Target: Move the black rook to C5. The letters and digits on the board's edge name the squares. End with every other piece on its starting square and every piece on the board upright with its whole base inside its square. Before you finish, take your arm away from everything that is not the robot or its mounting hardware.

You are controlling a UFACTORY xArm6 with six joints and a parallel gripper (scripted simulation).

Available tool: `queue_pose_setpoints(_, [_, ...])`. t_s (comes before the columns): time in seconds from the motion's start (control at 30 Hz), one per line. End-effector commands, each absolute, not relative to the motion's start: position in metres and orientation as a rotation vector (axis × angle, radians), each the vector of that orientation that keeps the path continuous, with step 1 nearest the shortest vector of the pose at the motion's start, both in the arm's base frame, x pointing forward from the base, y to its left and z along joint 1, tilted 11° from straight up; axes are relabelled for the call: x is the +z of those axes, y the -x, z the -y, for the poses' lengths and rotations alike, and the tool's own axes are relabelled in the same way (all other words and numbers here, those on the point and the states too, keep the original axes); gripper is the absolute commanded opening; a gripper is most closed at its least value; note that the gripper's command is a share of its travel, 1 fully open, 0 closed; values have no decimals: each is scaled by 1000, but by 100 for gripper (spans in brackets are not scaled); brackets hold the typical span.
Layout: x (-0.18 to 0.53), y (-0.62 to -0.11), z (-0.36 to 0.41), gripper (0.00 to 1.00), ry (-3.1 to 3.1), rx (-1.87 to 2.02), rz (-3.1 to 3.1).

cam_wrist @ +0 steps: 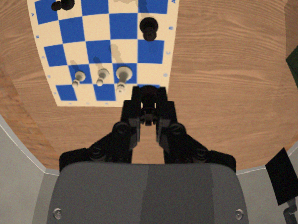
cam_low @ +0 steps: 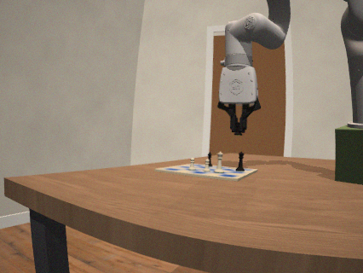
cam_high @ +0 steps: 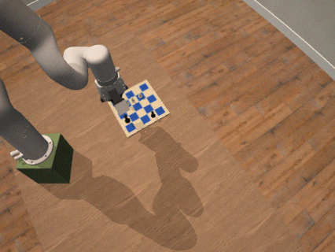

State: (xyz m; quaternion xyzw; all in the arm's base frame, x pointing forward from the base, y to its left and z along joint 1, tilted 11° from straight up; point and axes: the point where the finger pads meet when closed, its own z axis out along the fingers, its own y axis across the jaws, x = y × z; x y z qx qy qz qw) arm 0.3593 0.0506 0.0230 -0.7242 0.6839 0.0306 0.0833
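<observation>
The wooden table [cam_low: 128,205] carries everything, and the arm [cam_high: 51,59] reaches over it from its green pedestal. The small blue-and-cream chessboard [cam_low: 244,174] lies flat beneath the tool.

The task looks roughly half done. The gripper [cam_low: 239,130] hangs well above the board with its jaws nearly closed on something small and dark. I take this to be the black rook [cam_low: 239,132], though it is too small to identify by shape. So the lift appears complete, and the carry to C5, the lowering and the release are left.

In the wrist view the fingertips sit over the board's near edge, beside the row of three white pieces [cam_low: 219,162]. The edge letters and digits are too blurred to show which square is C5.

The white pieces stand upright, as do the two black pieces on the board, one [cam_low: 240,161] near the right edge and one [cam_low: 210,159] farther back.
</observation>
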Motion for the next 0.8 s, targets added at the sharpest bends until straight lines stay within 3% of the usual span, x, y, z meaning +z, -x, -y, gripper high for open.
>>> queue_pose_setpoints(0.0, [27,-357,-46,0,2140,78,-2048])
queue_pose_setpoints(0.77, [-19,-360,-54,0,2140,78,-2048])
